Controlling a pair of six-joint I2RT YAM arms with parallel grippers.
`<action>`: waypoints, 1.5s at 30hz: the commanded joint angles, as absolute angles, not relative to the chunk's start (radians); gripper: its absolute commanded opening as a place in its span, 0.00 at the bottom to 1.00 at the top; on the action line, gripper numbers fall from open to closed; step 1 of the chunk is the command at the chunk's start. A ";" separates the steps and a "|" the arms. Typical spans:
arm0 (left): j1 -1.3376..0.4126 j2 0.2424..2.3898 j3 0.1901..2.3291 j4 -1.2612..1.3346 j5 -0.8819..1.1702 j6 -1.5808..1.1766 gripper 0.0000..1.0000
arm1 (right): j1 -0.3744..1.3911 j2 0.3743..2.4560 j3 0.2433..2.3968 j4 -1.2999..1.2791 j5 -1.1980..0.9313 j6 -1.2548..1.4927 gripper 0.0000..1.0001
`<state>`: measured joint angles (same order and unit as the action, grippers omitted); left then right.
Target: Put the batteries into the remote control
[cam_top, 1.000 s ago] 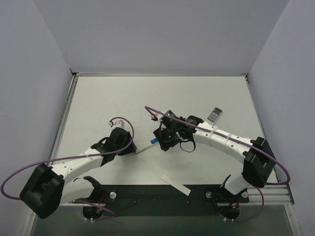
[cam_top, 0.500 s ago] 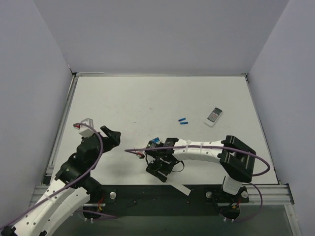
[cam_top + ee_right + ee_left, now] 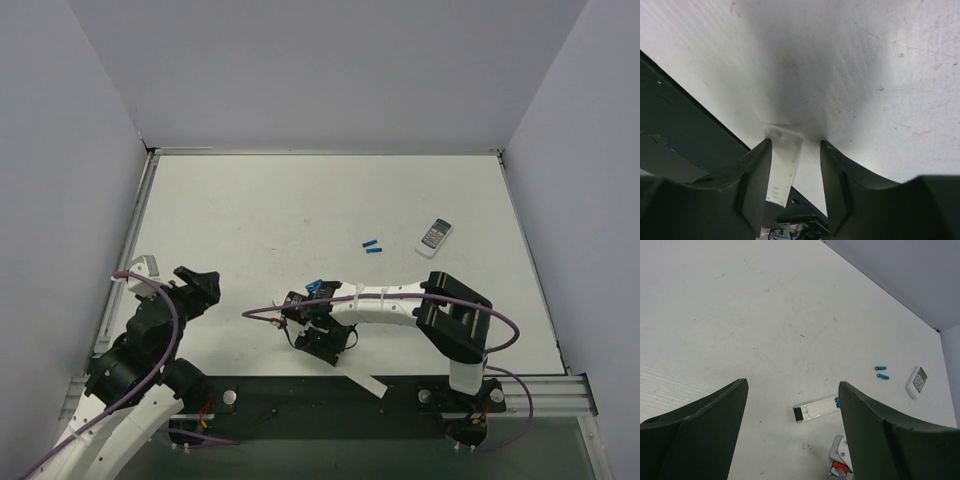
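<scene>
Nothing is reading as legible text, label, brand or number in any of the views. The white-grey remote (image 3: 434, 236) at the far right is showing a dark screen and a button pad, but both are appearing too small to read. The blue batteries (image 3: 881, 372) and the slim remote control (image 3: 816, 409) are showing no markings that can be made out.

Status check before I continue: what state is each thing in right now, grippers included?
Left gripper: open, empty.
White strip: lying flat across the table's near edge, loose.
Right gripper: open, straddling the white strip, not clamped.
Remote control: lying flat, battery bay open, blue showing at one end.
Loose batteries: two, lying on the table apart from the remote control.
Second remote: face up, nothing touching it.
</scene>
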<state>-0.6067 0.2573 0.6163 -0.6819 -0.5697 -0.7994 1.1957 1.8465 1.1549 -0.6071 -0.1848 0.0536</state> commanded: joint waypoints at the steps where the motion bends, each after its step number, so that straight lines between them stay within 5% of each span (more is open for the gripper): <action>1: -0.603 0.262 0.650 -0.703 -0.594 -0.779 0.83 | 1.210 1.874 1.170 -0.672 -0.111 0.057 0.32; 8: -0.601 0.275 0.646 -0.695 -0.607 -0.773 0.84 | 1.181 1.888 1.143 -0.638 0.044 0.041 0.13; 21: -0.603 0.296 0.641 -0.689 -0.606 -0.770 0.83 | 0.999 1.807 1.203 -0.537 0.178 0.080 0.07; 34: -0.601 0.278 0.631 -0.690 -0.574 -0.775 0.84 | 0.976 1.624 1.039 -0.517 0.009 0.181 0.60; 45: -0.601 0.341 0.626 -0.649 -0.465 -0.769 0.84 | 0.917 1.715 1.037 -0.515 -0.084 0.087 0.61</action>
<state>-0.6067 0.3161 0.6159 -0.6975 -0.5209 -0.7811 0.9276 1.6825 1.0317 -0.4885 -0.0471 0.1253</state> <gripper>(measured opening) 0.834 0.622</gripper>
